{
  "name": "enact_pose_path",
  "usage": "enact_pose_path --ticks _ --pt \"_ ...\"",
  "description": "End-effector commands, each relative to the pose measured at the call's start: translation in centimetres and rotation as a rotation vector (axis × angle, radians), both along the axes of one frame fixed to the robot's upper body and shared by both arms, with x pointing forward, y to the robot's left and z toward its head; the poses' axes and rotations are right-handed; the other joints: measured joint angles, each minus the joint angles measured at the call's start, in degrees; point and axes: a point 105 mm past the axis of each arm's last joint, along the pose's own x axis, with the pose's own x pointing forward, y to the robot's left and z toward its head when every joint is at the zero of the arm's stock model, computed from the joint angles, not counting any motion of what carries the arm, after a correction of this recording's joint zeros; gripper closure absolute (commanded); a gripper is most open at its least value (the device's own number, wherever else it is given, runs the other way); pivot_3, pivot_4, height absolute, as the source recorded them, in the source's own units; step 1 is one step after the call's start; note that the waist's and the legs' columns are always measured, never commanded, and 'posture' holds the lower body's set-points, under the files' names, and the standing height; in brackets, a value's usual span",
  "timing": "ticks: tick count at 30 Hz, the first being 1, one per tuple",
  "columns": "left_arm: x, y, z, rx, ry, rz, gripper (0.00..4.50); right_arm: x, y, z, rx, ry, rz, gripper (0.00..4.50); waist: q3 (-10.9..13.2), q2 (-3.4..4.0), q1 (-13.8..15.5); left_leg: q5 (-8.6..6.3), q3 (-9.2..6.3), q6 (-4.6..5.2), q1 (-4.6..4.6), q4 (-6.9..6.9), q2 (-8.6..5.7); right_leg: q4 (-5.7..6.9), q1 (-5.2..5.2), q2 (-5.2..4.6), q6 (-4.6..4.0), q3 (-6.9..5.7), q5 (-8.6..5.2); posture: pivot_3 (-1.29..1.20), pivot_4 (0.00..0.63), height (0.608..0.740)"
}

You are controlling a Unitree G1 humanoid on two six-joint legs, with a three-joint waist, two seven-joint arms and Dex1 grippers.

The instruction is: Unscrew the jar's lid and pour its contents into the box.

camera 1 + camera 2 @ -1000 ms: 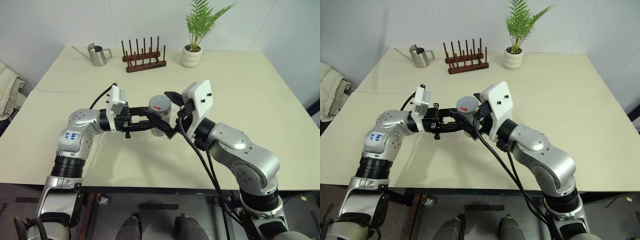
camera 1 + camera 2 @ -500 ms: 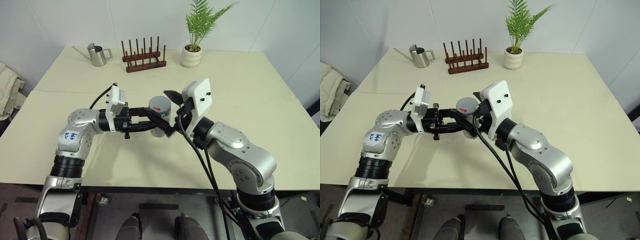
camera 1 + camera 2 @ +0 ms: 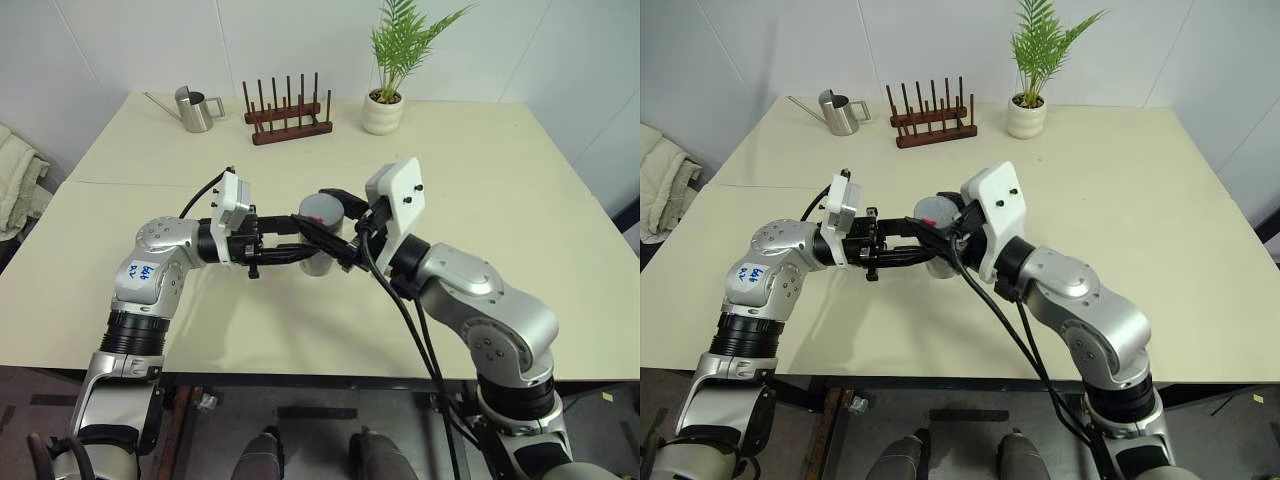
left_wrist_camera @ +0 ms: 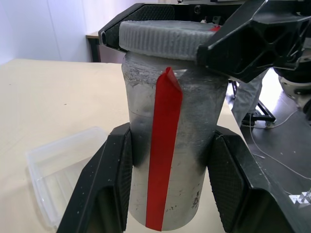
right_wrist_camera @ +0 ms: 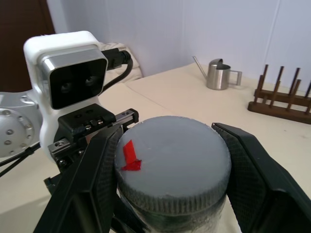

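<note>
watering can | wooden peg rack | potted plant | table

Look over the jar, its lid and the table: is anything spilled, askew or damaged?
Nothing stands out. The jar is upright in the left gripper, the lid sits level in the right gripper, and the box lies flat.

jar – dull grey metal, scuffed, glossy red tape strip | lid – matt grey, ribbed rim | box – clear glossy plastic | fingers – black, textured pads | can – shiny steel | rack – dark wood | pot – smooth white | table – matt cream
</note>
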Motion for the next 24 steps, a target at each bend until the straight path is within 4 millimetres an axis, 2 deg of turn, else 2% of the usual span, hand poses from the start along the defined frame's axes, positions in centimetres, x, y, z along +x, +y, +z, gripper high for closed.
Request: enact_pose_path --ticks 1,3,11,19,24 --pt "-0.3 0.3 1.4 -0.013 -0.043 -0.041 2.66 -3.3 1.6 1.8 -0.018 -0.078 0.231 1.89 0.00 0.00 0.00 0.00 0.00 0.00 0.00 0.01 0.00 0.00 0.00 0.00 0.00 0.00 0.00 0.00 0.150 0.740" --pt "-0.4 0.4 1.3 0.004 -0.034 -0.070 2.66 -4.3 2.0 1.8 -0.044 -0.063 0.343 1.89 0.00 0.01 0.01 0.00 0.00 0.00 -0.01 0.01 0.00 0.00 0.00 0.00 0.00 0.00 0.00 0.00 0.150 0.740" --pt "-0.3 0.6 0.9 0.040 -0.020 -0.147 2.66 -5.6 2.3 2.3 -0.107 -0.093 0.511 1.89 0.01 0.00 0.02 0.00 0.00 0.00 -0.05 0.00 0.00 0.01 -0.05 0.01 -0.02 0.00 -0.01 0.00 0.150 0.740" --pt "0.1 0.0 0.2 0.061 -0.006 -0.197 2.66 -5.7 2.5 3.3 -0.105 -0.136 0.564 1.89 0.00 0.01 -0.01 0.01 0.02 0.01 -0.17 0.05 0.00 0.17 -0.23 0.02 -0.01 0.01 -0.02 0.00 0.150 0.740" --pt "0.1 -0.1 -0.2 0.072 0.007 -0.216 2.66 -5.8 2.5 3.4 -0.104 -0.145 0.571 1.89 0.01 0.01 -0.01 0.07 -0.01 0.02 -0.66 0.29 0.00 0.56 -0.72 0.05 -0.02 0.02 -0.02 0.00 0.150 0.740"
